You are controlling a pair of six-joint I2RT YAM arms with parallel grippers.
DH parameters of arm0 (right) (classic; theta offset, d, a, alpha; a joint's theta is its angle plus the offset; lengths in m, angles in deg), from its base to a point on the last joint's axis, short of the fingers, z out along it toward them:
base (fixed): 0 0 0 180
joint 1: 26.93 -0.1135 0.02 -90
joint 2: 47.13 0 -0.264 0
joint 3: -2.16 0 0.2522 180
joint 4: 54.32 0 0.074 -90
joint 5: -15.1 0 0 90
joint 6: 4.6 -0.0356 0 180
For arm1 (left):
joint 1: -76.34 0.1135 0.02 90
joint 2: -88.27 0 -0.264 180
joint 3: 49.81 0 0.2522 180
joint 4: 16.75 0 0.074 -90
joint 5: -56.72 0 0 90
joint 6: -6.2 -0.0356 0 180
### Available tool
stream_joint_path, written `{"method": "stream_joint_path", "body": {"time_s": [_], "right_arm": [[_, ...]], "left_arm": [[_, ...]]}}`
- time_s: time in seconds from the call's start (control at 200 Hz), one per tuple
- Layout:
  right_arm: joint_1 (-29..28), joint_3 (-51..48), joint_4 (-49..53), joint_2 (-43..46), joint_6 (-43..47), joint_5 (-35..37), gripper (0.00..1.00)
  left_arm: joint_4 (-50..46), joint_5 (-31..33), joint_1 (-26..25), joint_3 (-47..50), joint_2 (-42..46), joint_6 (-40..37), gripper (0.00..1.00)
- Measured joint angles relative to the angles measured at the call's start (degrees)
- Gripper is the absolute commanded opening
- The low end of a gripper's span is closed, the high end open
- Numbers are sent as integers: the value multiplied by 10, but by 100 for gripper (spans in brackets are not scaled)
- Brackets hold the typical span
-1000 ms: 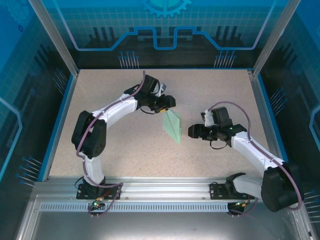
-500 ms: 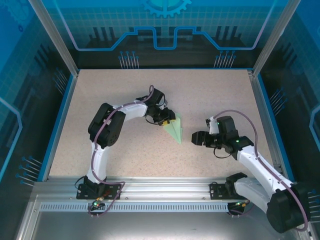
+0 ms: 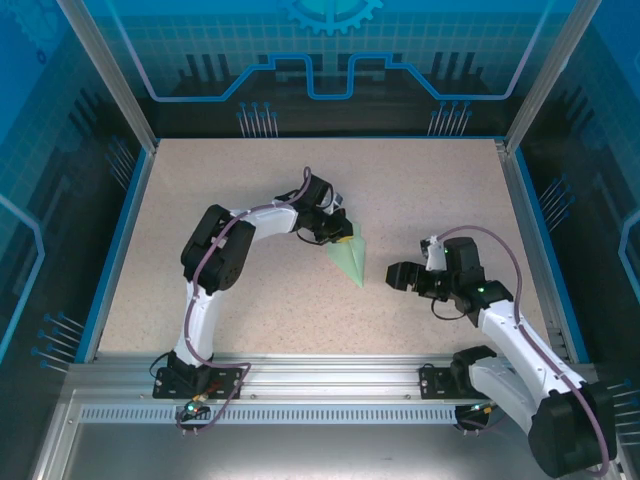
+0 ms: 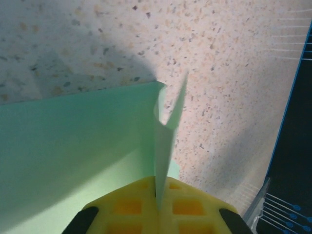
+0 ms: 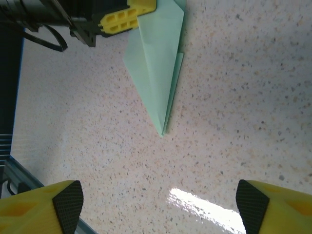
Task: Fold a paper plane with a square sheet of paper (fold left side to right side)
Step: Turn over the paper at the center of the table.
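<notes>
Left hand (image 3: pixel 341 237) is pinching a raised flap of the paper plane (image 3: pixel 351 262); right hand (image 3: pixel 392 276) is hovering nearby, spread wide.

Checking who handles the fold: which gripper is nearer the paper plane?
Left. The left gripper is shut on the wide far end of the paper plane; the right gripper stands open, apart, to its right.

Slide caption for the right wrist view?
Left gripper pinches the wide end of the paper plane; open right gripper hovers short of its tip.
</notes>
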Motion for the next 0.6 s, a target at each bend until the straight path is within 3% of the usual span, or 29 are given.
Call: {"method": "stream_joint_path", "body": {"time_s": [0.18,0.315,0.6], "right_arm": [[77,12,-102,-43,-13,-101,100],[125,58,-174,-106,-30,-177,100],[127,83,-319,-118,-52,-287,99]], "left_arm": [[24,0,0,5,75,-12,0],[103,0,0,9,168,-12,0],[324,-6,-24,124,309,-32,1]]}}
